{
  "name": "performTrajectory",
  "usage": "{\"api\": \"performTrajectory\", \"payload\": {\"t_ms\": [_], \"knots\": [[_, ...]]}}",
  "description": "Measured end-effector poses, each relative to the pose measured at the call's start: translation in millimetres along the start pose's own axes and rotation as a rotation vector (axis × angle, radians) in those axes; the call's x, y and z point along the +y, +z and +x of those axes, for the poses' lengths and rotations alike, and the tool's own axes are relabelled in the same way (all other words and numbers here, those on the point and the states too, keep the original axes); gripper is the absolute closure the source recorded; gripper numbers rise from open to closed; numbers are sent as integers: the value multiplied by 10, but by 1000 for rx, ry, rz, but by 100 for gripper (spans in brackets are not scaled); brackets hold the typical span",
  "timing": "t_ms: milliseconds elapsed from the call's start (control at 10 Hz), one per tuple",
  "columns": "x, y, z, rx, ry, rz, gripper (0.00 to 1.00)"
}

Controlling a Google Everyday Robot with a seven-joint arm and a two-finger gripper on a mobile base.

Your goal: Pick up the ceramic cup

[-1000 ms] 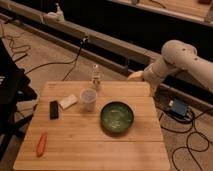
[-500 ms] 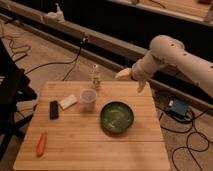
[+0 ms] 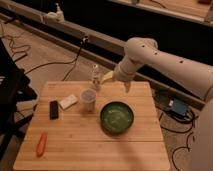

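Now, the hand (image 3: 116, 80): it is hanging at the end of the pale, curved robot arm (image 3: 165, 57), which is reaching in from the right of the view. It is hovering over the far edge of the table and is gripping nothing that can be seen.
Hand's state: it is open, with its two fingers apart.
Cup: the small pale grey-white handleless ceramic cup (image 3: 88, 99) is standing upright on the table. It is lying down and to the left of the hand in the view, apart from it.
Bottle: the small clear plastic bottle (image 3: 95, 77) is standing upright just left of the hand, close behind the cup.
Bowl: the wide dark green round bowl (image 3: 117, 117) is sitting mouth up below the hand, towards the camera. It is resting just right of the cup without touching it.
White block: the small white rectangular block (image 3: 68, 102) is lying flat farther left of the hand, near the cup.
Black bar: the short black rectangular bar (image 3: 53, 109) is lying beside the white block, farther again from the hand.
Orange piece: the slim orange carrot-shaped piece (image 3: 41, 143) is lying well apart from the hand, near the table's front left corner.
Table: the light wooden plank table (image 3: 90, 152) is carrying all of these.
Floor: the small blue box (image 3: 177, 107) is sitting right of the hand, beyond the table's edge.
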Motion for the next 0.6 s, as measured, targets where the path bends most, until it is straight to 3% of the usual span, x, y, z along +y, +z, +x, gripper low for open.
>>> {"api": "performTrajectory", "payload": {"t_ms": [100, 600], "knots": [[132, 23, 34, 8, -9, -16, 20], [-29, 6, 15, 12, 17, 2, 20]]}}
